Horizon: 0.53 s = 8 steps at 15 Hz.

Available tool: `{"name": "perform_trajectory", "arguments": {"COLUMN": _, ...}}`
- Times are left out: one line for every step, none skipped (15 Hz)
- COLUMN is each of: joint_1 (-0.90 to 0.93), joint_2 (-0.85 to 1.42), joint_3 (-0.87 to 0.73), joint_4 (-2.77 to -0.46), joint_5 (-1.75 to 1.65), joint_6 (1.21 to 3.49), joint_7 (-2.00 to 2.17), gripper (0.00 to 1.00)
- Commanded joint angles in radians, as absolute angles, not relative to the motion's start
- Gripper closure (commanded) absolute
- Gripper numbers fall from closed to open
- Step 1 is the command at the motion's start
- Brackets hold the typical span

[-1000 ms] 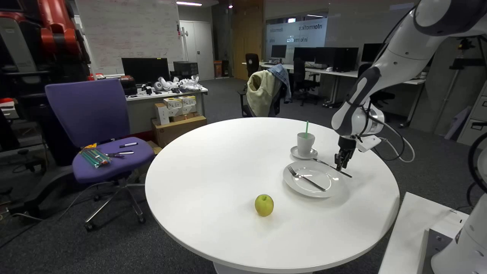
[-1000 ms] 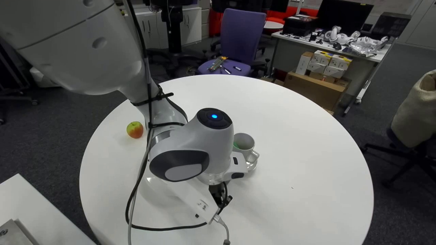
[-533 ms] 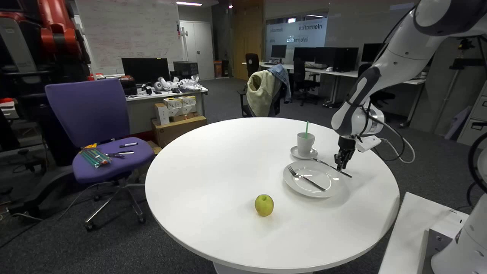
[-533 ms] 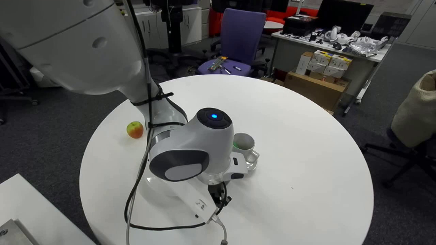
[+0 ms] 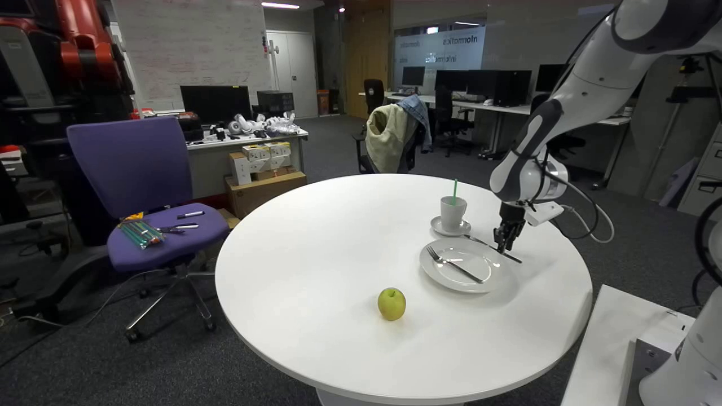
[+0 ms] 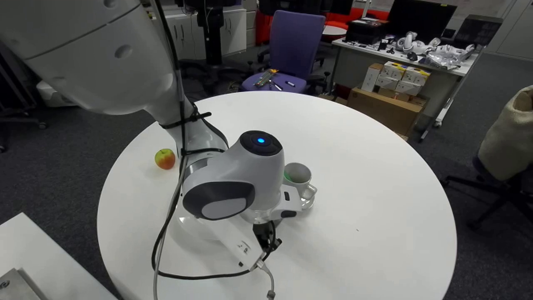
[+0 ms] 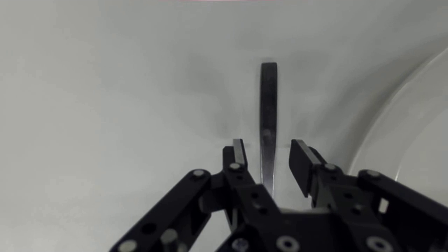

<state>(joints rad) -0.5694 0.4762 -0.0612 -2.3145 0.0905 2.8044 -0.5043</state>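
My gripper (image 7: pixel 267 145) stands part-way open over a dark-handled knife (image 7: pixel 268 98), its tips pointing down at the white table. The knife lies between the two fingers, with a gap on either side and neither pad touching it. In an exterior view the gripper (image 5: pixel 501 249) is low, close to the handle end of the knife (image 5: pixel 513 258). A white plate (image 5: pixel 479 255) lies beside the knife, with a fork (image 5: pixel 462 270) resting on it. The plate (image 7: pixel 420 119) edges into the right of the wrist view. The wrist and arm hide the fingertips in an exterior view (image 6: pixel 266 239).
Beyond the plate a white cup (image 5: pixel 453 213) holding a green stick (image 5: pixel 455 190) stands on a saucer (image 5: pixel 437 227). A yellow-green apple (image 5: pixel 391 304) sits on the round table (image 5: pixel 316 282). Loose cables (image 6: pixel 200 278) hang around the wrist. A purple chair (image 5: pixel 135 169) stands off the table.
The arm has shifted very slightly to the left in both exterior views. The knife, plate, fork, cup and apple have stayed where they were.
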Motion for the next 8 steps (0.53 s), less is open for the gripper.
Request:
{"name": "perform_trajectory", "arguments": {"joint_1": -0.547, "joint_2": 0.472, "joint_3": -0.076, "joint_4": -2.315, "joint_5": 0.08, "joint_6": 2.828, "joint_7": -0.466, "gripper": 0.61}}
{"name": "perform_trajectory", "arguments": {"joint_1": -0.544, "joint_2": 0.472, "joint_3": -0.077, "joint_4": -2.315, "joint_5": 0.08, "joint_6": 2.827, "joint_7": -0.462, "gripper": 0.65}}
{"name": "perform_trajectory", "arguments": {"joint_1": -0.541, "joint_2": 0.473, "joint_3": -0.077, "joint_4": -2.314, "joint_5": 0.08, "joint_6": 2.827, "joint_7": -0.459, "gripper": 0.68}}
{"name": "perform_trajectory", "arguments": {"joint_1": -0.539, "joint_2": 0.473, "joint_3": -0.077, "joint_4": -2.314, "joint_5": 0.08, "joint_6": 2.826, "joint_7": -0.456, "gripper": 0.68}}
{"name": "perform_trajectory", "arguments": {"joint_1": -0.538, "joint_2": 0.474, "joint_3": -0.078, "joint_4": -2.313, "joint_5": 0.08, "joint_6": 2.826, "joint_7": -0.454, "gripper": 0.71}}
{"name": "perform_trajectory", "arguments": {"joint_1": -0.536, "joint_2": 0.474, "joint_3": -0.079, "joint_4": -2.313, "joint_5": 0.079, "joint_6": 2.826, "joint_7": -0.454, "gripper": 0.7}}
{"name": "perform_trajectory", "arguments": {"joint_1": -0.533, "joint_2": 0.474, "joint_3": -0.081, "joint_4": -2.312, "joint_5": 0.079, "joint_6": 2.826, "joint_7": -0.453, "gripper": 0.69}}
{"name": "perform_trajectory", "arguments": {"joint_1": -0.532, "joint_2": 0.475, "joint_3": -0.082, "joint_4": -2.311, "joint_5": 0.079, "joint_6": 2.825, "joint_7": -0.452, "gripper": 0.66}}
